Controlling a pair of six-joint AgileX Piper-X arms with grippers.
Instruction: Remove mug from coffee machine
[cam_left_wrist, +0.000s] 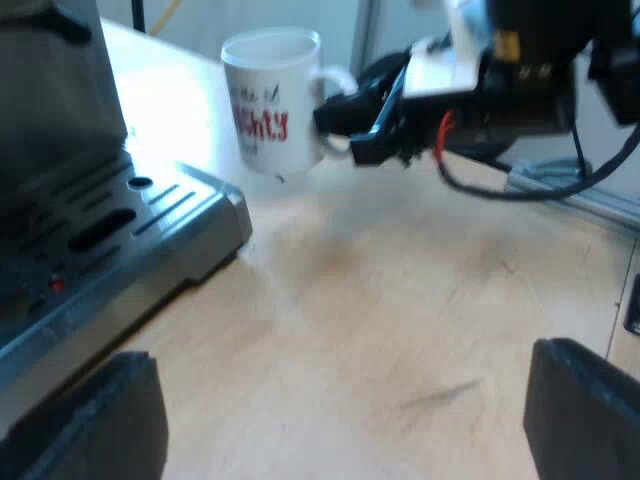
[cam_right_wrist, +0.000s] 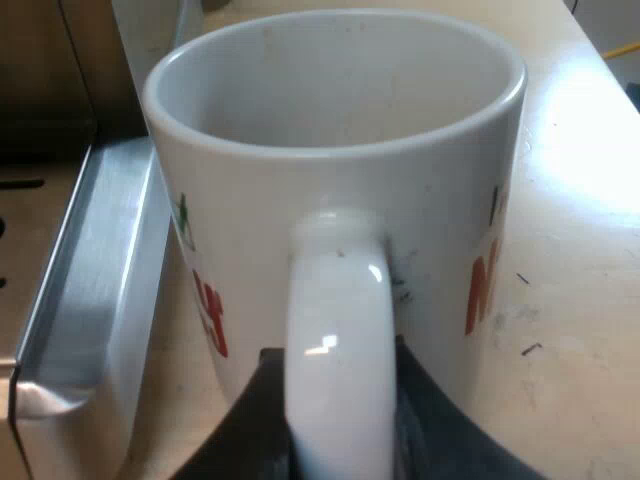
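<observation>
Right pincer (cam_left_wrist: 352, 125) grips the handle (cam_right_wrist: 338, 340) of the white, red-lettered ceramic mug (cam_left_wrist: 272, 100) just beside the grey steel espresso machine (cam_left_wrist: 120, 235); left pincer (cam_left_wrist: 340, 420) hangs open near it.

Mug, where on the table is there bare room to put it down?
The wide bare wood of the table between the machine's tray and my open left hand is free. It is crowded close by the tray's corner, where the right hand holds the mug by its handle.
</observation>
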